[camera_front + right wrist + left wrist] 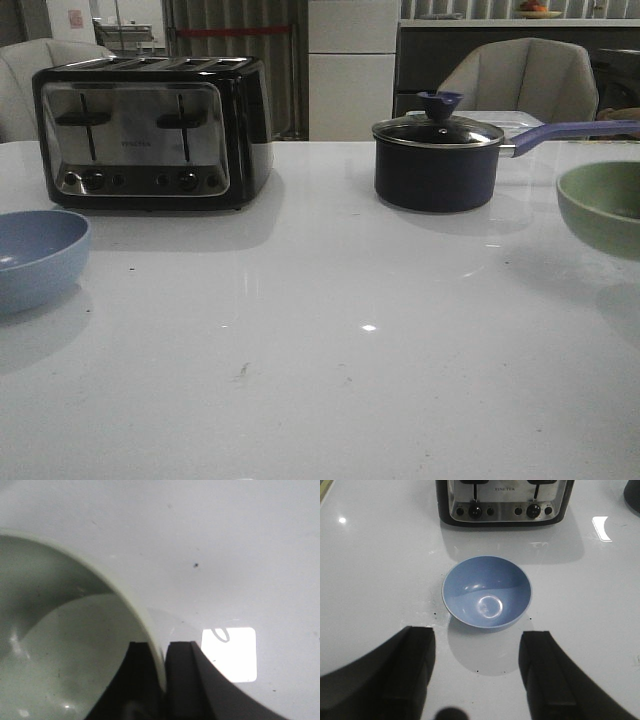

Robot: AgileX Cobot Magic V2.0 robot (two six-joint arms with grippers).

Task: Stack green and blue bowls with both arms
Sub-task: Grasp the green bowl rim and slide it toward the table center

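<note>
The dusty blue bowl [35,258] sits upright on the white table at the left edge of the front view, in front of the toaster. In the left wrist view the blue bowl [487,591] lies just beyond my left gripper [477,636], which is partly open, empty and not touching it. The sage green bowl [603,205] is at the right edge of the front view. My right gripper [162,646] is shut on the green bowl's [60,645] rim, one finger inside and one outside. I cannot tell if it is lifted. Neither gripper shows in the front view.
A black and chrome four-slot toaster [150,130] stands at the back left, also in the left wrist view [502,502]. A dark saucepan [437,160] with a glass lid and a purple handle stands at the back right. The white table [330,350] spreads between the bowls.
</note>
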